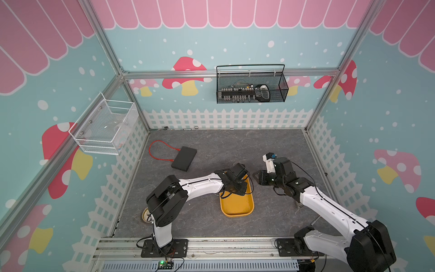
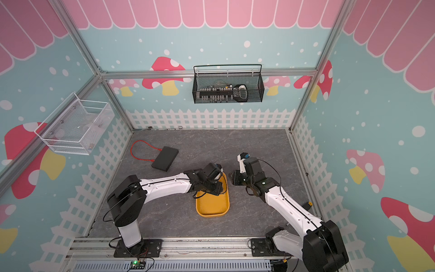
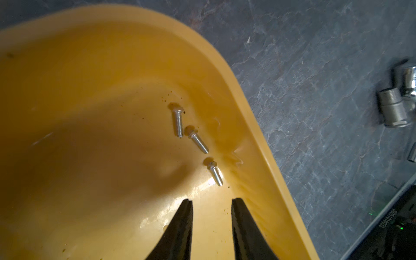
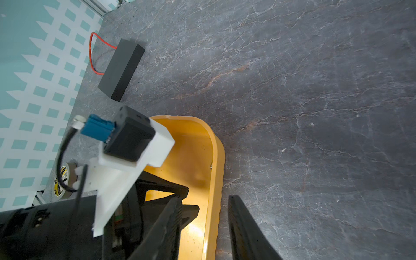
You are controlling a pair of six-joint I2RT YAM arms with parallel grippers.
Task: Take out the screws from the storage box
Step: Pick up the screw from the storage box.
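near the front middle of the grey marbled table [image 1: 235, 146] sits the storage box [image 1: 237, 207], a shallow yellow-orange tub lying lengthwise away from the arm bases; in both top views its far end [image 2: 213, 207] is covered by the left arm's wrist. the left wrist view looks down into a rounded corner of the box [image 3: 90, 67], where three screws [image 3: 198, 142] lie flat on the floor in a loose line close to the curved wall. two of them nearly meet and the third lies a little apart, nearest the fingertips. the left gripper [image 3: 211, 200] points at them with its jaws spread, nothing between them and no screw touched. whether the tips reach the floor of the box cannot be told. the right gripper [image 4: 206, 198] hangs just beside the box's long wall with its jaws also spread; in its wrist view the box rim [image 4: 216, 180] runs through the gap, one finger over the inside and the other over bare table, but contact with the rim cannot be told. off to the far left lies a flat black box [image 1: 184, 159] with a red cord [image 1: 160, 150] looped behind it. a few metal fittings [image 3: 394, 110] rest on the table beyond the box, and a tape roll [image 4: 64, 180] sits by the left arm's base.
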